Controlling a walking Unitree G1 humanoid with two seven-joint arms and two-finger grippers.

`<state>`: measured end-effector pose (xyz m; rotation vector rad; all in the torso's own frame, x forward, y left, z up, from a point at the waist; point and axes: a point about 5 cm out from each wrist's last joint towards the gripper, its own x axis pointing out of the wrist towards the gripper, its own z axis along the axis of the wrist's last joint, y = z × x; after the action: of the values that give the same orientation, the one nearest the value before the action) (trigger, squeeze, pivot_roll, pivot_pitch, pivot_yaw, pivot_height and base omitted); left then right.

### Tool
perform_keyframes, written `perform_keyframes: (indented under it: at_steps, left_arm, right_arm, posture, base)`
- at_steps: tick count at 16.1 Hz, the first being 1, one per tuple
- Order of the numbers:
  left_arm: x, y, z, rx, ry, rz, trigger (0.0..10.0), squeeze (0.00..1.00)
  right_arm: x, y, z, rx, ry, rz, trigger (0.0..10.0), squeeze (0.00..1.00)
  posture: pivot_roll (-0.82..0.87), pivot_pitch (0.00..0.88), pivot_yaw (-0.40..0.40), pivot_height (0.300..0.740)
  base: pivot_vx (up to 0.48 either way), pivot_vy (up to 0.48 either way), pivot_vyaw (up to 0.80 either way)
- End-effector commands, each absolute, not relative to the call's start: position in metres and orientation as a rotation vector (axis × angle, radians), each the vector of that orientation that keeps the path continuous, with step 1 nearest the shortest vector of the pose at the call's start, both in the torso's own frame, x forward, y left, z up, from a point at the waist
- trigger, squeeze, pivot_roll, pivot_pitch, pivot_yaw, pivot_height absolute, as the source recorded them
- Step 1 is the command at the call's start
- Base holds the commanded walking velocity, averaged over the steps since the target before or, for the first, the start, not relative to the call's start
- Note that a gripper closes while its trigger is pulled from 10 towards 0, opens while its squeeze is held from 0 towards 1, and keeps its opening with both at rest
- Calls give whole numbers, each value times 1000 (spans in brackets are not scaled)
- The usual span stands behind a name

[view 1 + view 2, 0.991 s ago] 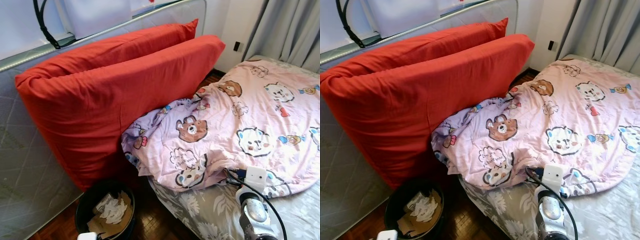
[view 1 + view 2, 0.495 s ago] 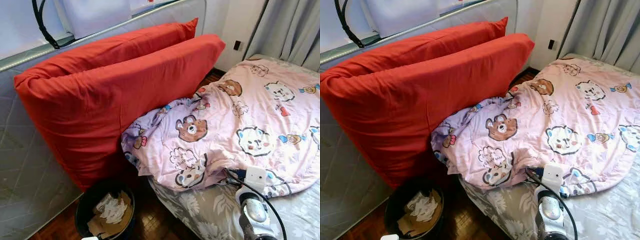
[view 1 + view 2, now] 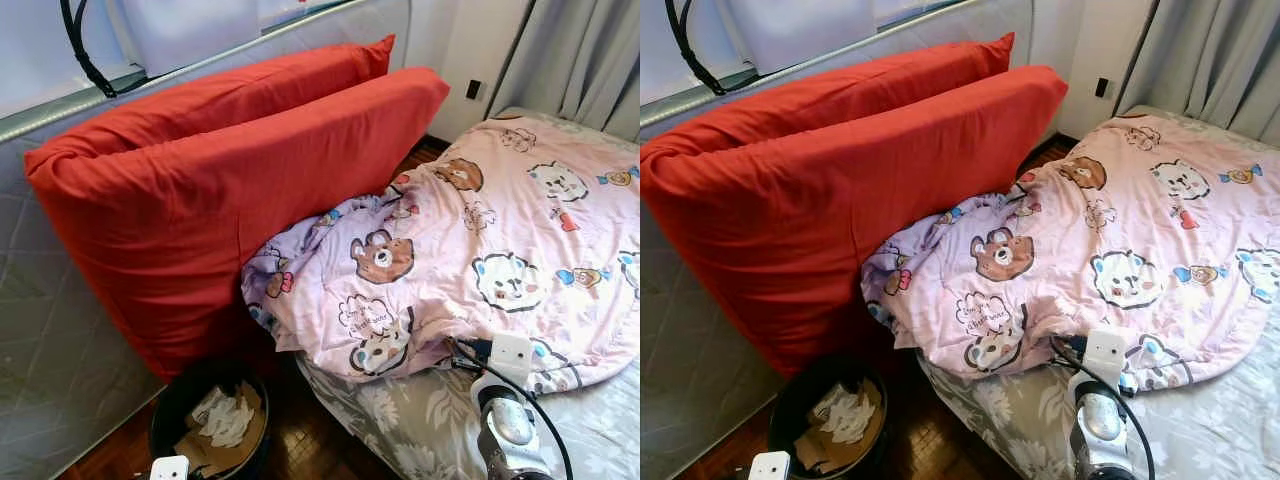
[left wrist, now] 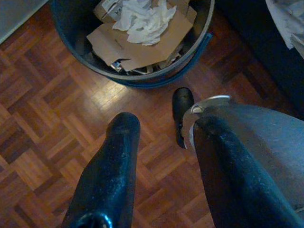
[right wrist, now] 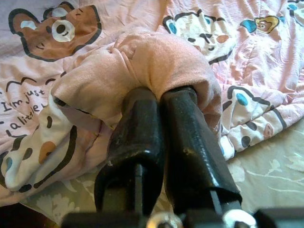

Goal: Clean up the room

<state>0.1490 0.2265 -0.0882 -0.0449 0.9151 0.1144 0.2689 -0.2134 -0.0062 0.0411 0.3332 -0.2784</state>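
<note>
A pink quilt with cartoon bears [image 3: 480,240] lies rumpled on the bed, its lilac edge hanging toward the floor. My right gripper [image 5: 159,102] is shut on a bunched fold of the quilt [image 5: 156,66] near its front edge; the right wrist [image 3: 505,425] shows low in the head views. My left gripper [image 4: 161,126] hangs open above the parquet floor [image 4: 52,142], just short of a dark bin [image 4: 80,47] holding cardboard and crumpled white paper [image 4: 142,21].
Two big red cushions [image 3: 230,170] lean against a grey mattress [image 3: 40,340] stood on edge at the left. The bin [image 3: 215,420] sits between cushions and bed. Grey floral sheet [image 3: 400,420] covers the bed; curtains [image 3: 590,60] hang at the back right.
The camera shifted slightly. The white top of my left wrist dipped out at the bottom edge, then rose back into view. My right gripper stays shut on the quilt fold.
</note>
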Motion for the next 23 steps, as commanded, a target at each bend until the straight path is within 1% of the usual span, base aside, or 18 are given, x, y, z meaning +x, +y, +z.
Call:
perform_keyframes:
  at_steps: [1,4,5,6,9,14,16,23]
  left_arm:
    - [149,221,-90,-46,930,108,10000,0]
    - [162,194,-91,-54,928,87,10000,0]
    - [162,189,-91,-55,931,82,10000,0]
    - [164,176,-92,-59,938,70,10000,0]
    - [166,165,-92,-61,941,62,10000,0]
    - [167,163,-92,-60,942,61,10000,0]
    - [166,168,-92,-54,946,70,10000,0]
    - [165,172,-92,-55,945,77,10000,0]
  right_arm:
    - [269,-212,-6,47,330,-274,10000,0]
    - [271,-211,-5,46,329,-270,10000,0]
    - [271,-210,-5,46,329,-268,10000,0]
    - [271,-209,-5,48,330,-262,10000,0]
    - [271,-207,-5,50,330,-259,10000,0]
    - [271,-207,-5,50,330,-259,10000,0]
    - [271,-208,-5,52,330,-258,10000,0]
    - [273,-207,-4,54,325,-255,10000,0]
  posture:
    - [55,90,22,740]
    - [58,94,21,740]
    - [58,94,21,740]
    - [59,95,21,740]
    - [60,95,23,740]
    - [61,95,24,740]
    - [64,95,23,740]
    - [65,90,19,740]
  base:
    - [0,0,0]
    - [0,0,0]
    - [0,0,0]
    - [0,0,0]
    - [0,0,0]
    - [0,0,0]
    - [-246,0,0]
    - [-251,0,0]
